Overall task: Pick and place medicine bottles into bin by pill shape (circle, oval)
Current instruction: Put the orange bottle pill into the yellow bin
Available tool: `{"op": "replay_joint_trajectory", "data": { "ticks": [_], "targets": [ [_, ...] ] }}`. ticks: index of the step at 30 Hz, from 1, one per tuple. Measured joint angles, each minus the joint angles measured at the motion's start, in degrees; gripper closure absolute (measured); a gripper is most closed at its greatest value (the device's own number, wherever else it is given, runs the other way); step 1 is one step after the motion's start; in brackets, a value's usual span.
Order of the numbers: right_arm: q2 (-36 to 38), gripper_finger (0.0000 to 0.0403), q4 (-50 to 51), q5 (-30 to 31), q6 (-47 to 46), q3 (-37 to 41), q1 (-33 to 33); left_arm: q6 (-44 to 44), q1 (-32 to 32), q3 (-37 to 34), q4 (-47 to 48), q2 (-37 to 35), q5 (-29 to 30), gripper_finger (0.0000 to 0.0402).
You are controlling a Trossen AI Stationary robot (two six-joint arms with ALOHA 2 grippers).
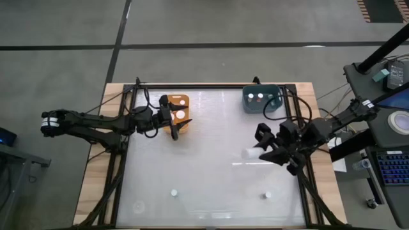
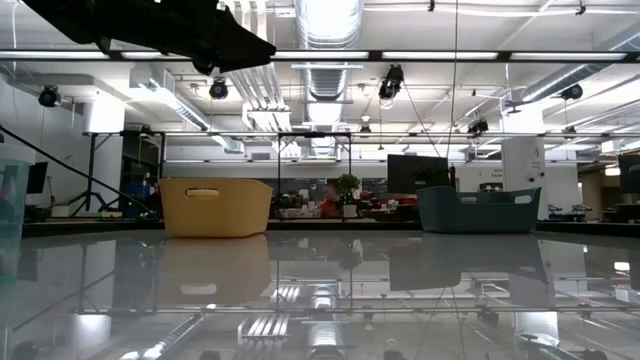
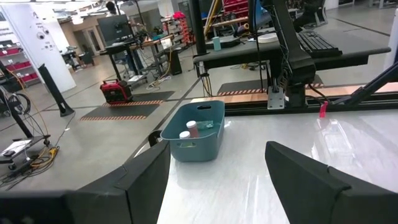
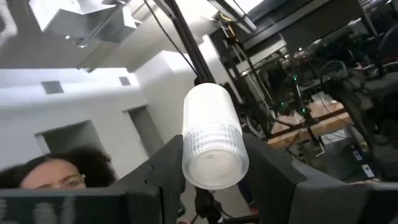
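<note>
A white bottle [image 4: 213, 142] is clamped between the fingers of the right gripper [image 1: 261, 149], held clear of the table [image 1: 211, 166], mid-right, near the teal bin [image 1: 261, 99] but not over it. Judged step: carry to a bin. Bottle should be brought fully over the bin opening & lowered before release; pill shape can't be read here, so bin choice should be confirmed first. Bottle's long axis lies roughly horizontal in the high view, sticking out leftward from the fingers; ribbed cap end faces the wrist cam. Left gripper [image 1: 176, 123] is held at the orange bin [image 1: 177, 113], fingers apart, nothing between. Two small bottles [image 1: 174, 192] are left on the table's near side.
</note>
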State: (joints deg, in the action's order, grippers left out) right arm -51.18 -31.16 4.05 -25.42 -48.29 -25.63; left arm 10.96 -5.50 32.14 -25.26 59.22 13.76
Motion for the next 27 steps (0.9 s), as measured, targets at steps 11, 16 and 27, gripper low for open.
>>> {"op": "replay_joint_trajectory", "data": {
  "ticks": [11,16,27],
  "targets": [
    [0.0,0.0256,0.5,-1.1,-1.1,0.0,0.1,0.5,0.0,0.0,0.0,0.7,0.0,0.0155],
    [0.2,0.0256,2.6,3.5,-1.5,0.0,0.1,0.6,-0.1,0.0,-0.7,1.4,0.0,0.0155],
    [0.3,0.0263,22.5,10.5,-15.0,-0.1,8.2,1.7,-0.1,0.0,-0.8,1.5,0.0,0.0155]
  ]
}}
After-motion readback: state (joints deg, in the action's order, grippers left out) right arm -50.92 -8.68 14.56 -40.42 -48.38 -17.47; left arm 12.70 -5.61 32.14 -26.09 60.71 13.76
